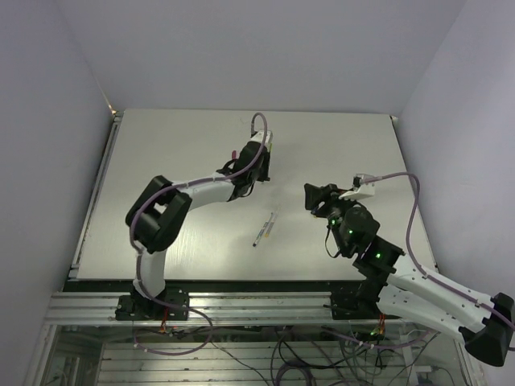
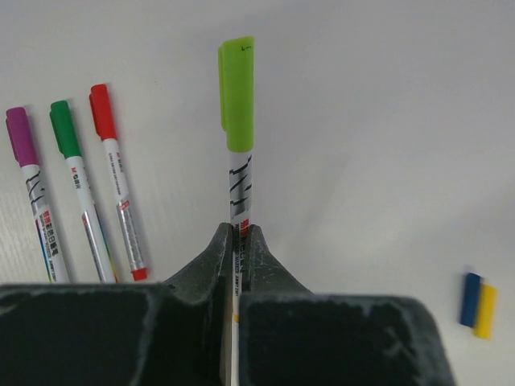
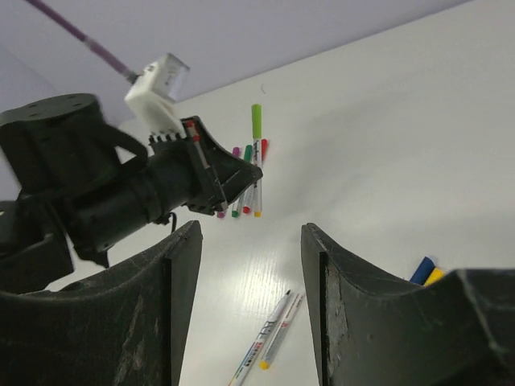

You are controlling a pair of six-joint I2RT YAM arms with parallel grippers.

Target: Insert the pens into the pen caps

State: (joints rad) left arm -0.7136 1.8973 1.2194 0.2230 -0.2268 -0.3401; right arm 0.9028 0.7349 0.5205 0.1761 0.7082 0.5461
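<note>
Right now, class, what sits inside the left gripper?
A white pen with a lime-green cap is clamped in the left gripper. Its capped end and printed barrel show. Its rear end sticks out below the gripper, and that end is yellow-orange.

Soft, even light, faint shadows, slight blur in near foreground.

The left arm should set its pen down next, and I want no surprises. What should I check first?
1. Left tool shut on the lime-capped pen: ok.
2. Lime cap fully seated: cannot tell.
3. Right tool open, holding nothing: ok.
4. Three capped pens lie apart from the held pen: ok.
5. All pens capped: not ok; two uncapped pens lie on the table.
6. Blue cap and yellow cap free on the table: ok.
</note>
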